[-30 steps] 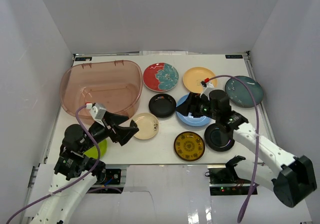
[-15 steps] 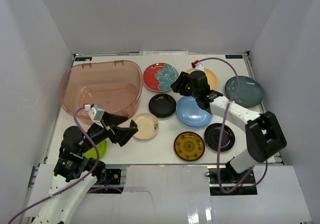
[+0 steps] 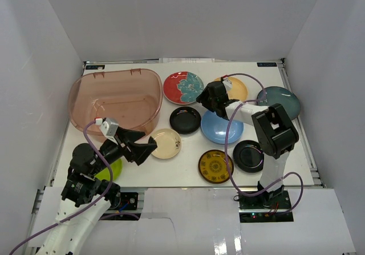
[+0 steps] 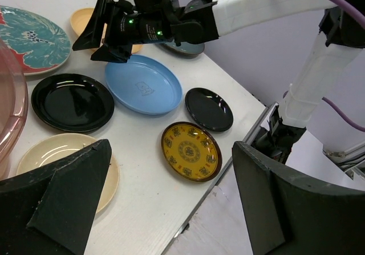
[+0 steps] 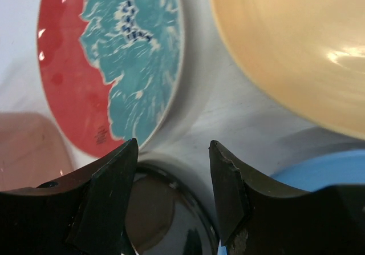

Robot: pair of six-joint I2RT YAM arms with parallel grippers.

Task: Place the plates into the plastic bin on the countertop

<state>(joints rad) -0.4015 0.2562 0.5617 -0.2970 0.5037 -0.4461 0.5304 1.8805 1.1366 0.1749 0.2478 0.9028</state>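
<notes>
Right gripper (image 5: 173,148) partly open, nothing in it, hovering over gap between red-and-teal plate (image 5: 108,61) and yellow-orange plate (image 5: 296,44). Left gripper (image 4: 171,149) wide open near cream plate (image 4: 57,146). Plastic bin (image 3: 80,101) sits back-left on countertop (image 3: 188,172).

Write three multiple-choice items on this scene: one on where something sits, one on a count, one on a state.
1. The plastic bin sits on which part of the countertop? A far left; B far right; C near middle.
2. How many plain black plates lie out? A one; B two; C four.
3. The left pincer is: A shut on a cream plate; B open and empty; C shut on the bin's rim.

1 A: the bin fills the far-left corner.
2 B: one lies left of the blue plate, one right of the yellow patterned plate.
3 B: its fingers stand wide apart with nothing between them.
</notes>
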